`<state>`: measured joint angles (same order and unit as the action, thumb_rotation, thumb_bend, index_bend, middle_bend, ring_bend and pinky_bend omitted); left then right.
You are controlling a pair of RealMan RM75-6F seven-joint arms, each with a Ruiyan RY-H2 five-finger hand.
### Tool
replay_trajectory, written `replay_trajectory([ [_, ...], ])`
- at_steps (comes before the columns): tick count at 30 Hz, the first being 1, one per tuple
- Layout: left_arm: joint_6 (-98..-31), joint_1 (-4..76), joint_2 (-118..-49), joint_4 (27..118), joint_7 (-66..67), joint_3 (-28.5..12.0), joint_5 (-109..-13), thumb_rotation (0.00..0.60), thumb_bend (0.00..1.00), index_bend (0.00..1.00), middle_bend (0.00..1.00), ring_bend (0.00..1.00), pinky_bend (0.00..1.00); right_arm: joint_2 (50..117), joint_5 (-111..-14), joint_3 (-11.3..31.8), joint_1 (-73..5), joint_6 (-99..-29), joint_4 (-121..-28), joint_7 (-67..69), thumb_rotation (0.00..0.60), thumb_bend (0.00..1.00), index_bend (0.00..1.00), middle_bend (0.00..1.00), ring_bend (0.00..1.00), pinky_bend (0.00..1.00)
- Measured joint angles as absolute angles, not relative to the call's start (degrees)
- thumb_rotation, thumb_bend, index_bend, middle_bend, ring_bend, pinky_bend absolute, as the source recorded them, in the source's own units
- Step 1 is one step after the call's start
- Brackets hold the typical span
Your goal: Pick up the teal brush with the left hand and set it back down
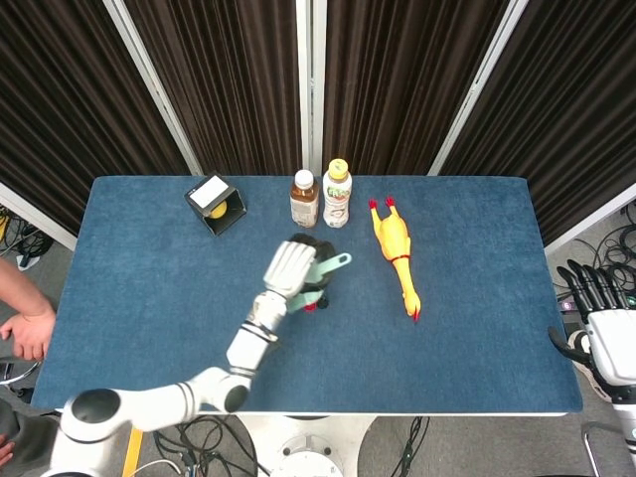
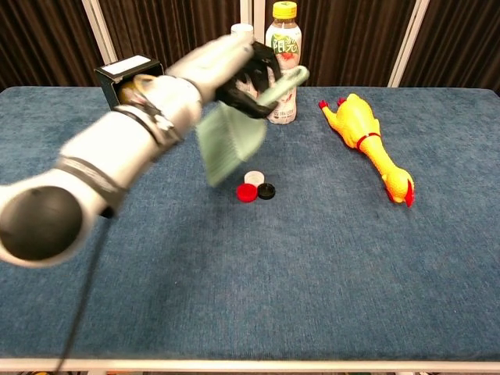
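Note:
My left hand (image 1: 289, 268) (image 2: 223, 69) grips the teal brush (image 2: 232, 137) by its handle and holds it in the air above the middle of the blue table (image 1: 149, 298). The handle end (image 1: 338, 262) sticks out to the right of the hand; the bristle head hangs down and to the left in the chest view. My right hand (image 1: 599, 328) hangs off the table's right edge, fingers apart and holding nothing.
Three small caps, red (image 2: 247, 192), white (image 2: 252, 178) and black (image 2: 266, 191), lie under the brush. A brown bottle (image 1: 304, 199) and a white bottle (image 1: 337, 194) stand at the back. A rubber chicken (image 1: 397, 253) lies right of them, a black box with a yellow ball (image 1: 216, 205) back left.

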<state>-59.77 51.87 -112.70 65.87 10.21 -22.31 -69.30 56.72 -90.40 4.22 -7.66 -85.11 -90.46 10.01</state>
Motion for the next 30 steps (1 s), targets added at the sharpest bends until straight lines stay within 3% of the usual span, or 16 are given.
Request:
replay_trajectory([
  [7, -55.02, 46.8, -94.72, 77.23, 20.77, -14.25, -68.62, 0.6, 0.45, 0.48, 0.53, 0.38, 0.24, 57.48, -91.29, 3.81, -7.82, -85.31, -90.21, 10.43, 0.6, 0.22, 0.0, 0.04, 0.0, 0.0],
  [13, -49.49, 45.57, -90.76, 80.62, 27.44, -8.22, -65.68, 0.6, 0.35, 0.39, 0.51, 0.37, 0.24, 57.48, -91.84, 3.47, -7.38, -86.17, -90.42, 10.21, 0.6, 0.22, 0.0, 0.04, 0.0, 0.0],
  [17, -49.13, 45.66, -91.88, 80.47, 30.19, -7.36, -63.52, 0.6, 0.18, 0.22, 0.36, 0.25, 0.23, 57.21, -91.83, 3.38, -6.93, -86.85, -90.59, 10.13, 0.6, 0.22, 0.0, 0.04, 0.0, 0.0],
  [19, -50.14, 45.62, -92.6, 80.35, 31.09, -7.4, -62.76, 0.6, 0.14, 0.17, 0.29, 0.21, 0.23, 57.07, -91.66, 3.36, -6.7, -87.07, -90.62, 10.17, 0.6, 0.22, 0.0, 0.04, 0.0, 0.0],
  [23, -53.15, 44.96, -93.05, 80.9, 29.84, -8.14, -62.85, 0.6, 0.11, 0.16, 0.24, 0.17, 0.22, 56.82, -91.33, 3.31, -6.47, -87.13, -90.59, 10.24, 0.6, 0.22, 0.0, 0.04, 0.0, 0.0],
  [30, -64.15, 38.91, -87.97, 84.74, 20.54, -9.47, -66.52, 0.6, 0.12, 0.16, 0.24, 0.17, 0.22, 55.35, -90.14, 2.84, -6.42, -85.03, -90.27, 11.19, 0.6, 0.22, 0.0, 0.04, 0.0, 0.0],
])
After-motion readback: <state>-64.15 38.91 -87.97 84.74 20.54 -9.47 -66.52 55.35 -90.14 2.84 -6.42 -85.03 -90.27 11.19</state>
